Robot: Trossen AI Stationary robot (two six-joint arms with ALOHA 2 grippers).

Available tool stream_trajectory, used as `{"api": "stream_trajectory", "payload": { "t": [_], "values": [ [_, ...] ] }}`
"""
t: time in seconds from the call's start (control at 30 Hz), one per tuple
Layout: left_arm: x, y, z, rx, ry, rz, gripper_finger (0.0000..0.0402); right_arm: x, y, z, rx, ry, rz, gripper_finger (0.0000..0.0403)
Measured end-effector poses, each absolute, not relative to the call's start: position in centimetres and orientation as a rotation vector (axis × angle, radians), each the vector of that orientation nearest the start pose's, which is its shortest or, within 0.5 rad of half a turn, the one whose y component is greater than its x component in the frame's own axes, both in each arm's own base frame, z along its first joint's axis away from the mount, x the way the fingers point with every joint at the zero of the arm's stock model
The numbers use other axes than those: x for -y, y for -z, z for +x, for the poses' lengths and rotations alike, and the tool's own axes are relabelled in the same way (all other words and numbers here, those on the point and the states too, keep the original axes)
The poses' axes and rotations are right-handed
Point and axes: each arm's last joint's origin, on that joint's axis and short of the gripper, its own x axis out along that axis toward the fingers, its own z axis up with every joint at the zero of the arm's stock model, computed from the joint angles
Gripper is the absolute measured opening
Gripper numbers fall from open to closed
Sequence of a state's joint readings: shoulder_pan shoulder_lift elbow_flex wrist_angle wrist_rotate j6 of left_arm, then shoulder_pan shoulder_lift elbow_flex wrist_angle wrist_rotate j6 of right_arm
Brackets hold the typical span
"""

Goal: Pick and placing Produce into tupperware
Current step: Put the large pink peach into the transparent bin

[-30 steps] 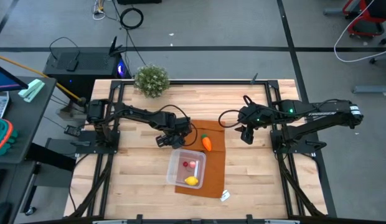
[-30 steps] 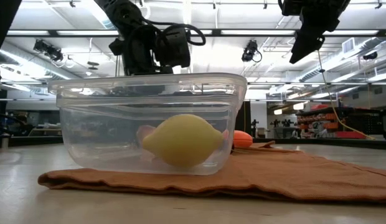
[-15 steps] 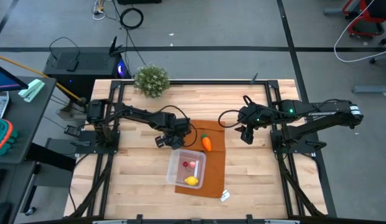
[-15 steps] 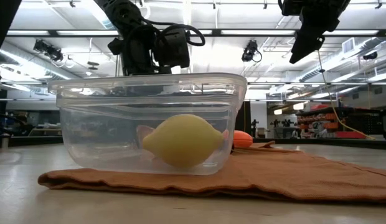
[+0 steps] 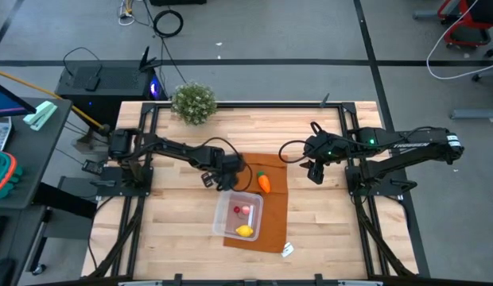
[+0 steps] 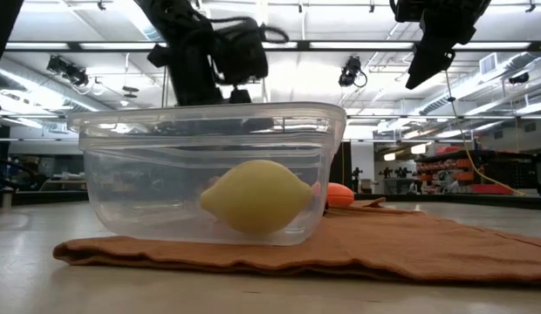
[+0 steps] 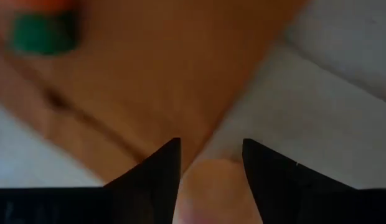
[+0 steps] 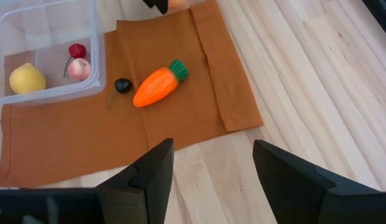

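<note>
Big wooden table [image 5: 183, 230] under two dark arms. Flat brown-orange mat [image 5: 275, 208] lying on the middle of the table. Clear tupperware [image 5: 238, 214] sitting on the left part of the mat, closer to the near edge. Inside the box: a yellow lemon [image 5: 244, 231] at the near end, plus a small pink piece [image 8: 80, 68] and a tiny red piece [image 8: 76, 50] touching each other farther in. Bushy green plant [image 5: 193, 102] standing at the far edge of the table, well apart from the box. Orange carrot [image 5: 264, 183] with a green top lying on the mat just past the far right corner of the box, outside it. Tiny dark berry [image 8: 122, 85] on the mat between the carrot and the box wall. Left gripper [image 5: 220, 179] hanging just past the far left corner of the box, fingers [image 7: 157, 171] pinching a peach-coloured fruit [image 7: 208, 191]. Right gripper [image 5: 316, 170] hanging over bare wood to the right of the mat, fingers [image 8: 152, 171] partly open, holding nothing.
</note>
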State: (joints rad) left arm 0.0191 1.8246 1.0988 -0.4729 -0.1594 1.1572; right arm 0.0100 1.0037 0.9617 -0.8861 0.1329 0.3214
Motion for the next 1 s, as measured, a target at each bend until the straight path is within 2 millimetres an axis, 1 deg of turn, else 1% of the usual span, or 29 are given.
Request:
{"api": "stream_trajectory", "payload": {
  "t": [0.13,0.33,0.43,0.5,0.57,0.67,0.77,0.87,1.0],
  "values": [
    [-1.1,-16.4,34.7,-1.131,0.482,1.044,0.0193,0.2,-29.9,18.3,-0.898,0.262,0.232,0.019],
    [-1.2,-18.8,36.1,-1.094,0.381,0.946,0.0238,0.2,-29.9,18.3,-0.899,0.262,0.234,0.019],
    [-1.7,-20.1,36.6,-1.089,0.288,0.867,0.0262,0.2,-29.9,18.3,-0.899,0.257,0.237,0.019],
    [-2.3,-20.8,36.7,-1.105,0.266,0.837,0.0277,0.2,-29.9,18.3,-0.899,0.255,0.237,0.019],
    [-3.0,-21.2,36.5,-1.149,0.253,0.803,0.0291,0.2,-29.9,18.3,-0.9,0.252,0.239,0.019],
    [-4.3,-21.7,36.3,-1.192,0.176,0.685,0.031,0.2,-29.9,18.3,-0.9,0.251,0.239,0.019],
    [-5.2,-21.5,35.5,-1.255,0.165,0.563,0.0325,0.2,-29.9,18.3,-0.9,0.251,0.239,0.019],
    [-5.7,-21.2,34.9,-1.291,0.205,0.466,0.0334,0.2,-29.9,18.3,-0.9,0.249,0.236,0.019],
    [-5.8,-21.1,34.7,-1.305,0.214,0.449,0.0337,0.2,-29.9,18.3,-0.901,0.247,0.238,0.019]
  ]
}}
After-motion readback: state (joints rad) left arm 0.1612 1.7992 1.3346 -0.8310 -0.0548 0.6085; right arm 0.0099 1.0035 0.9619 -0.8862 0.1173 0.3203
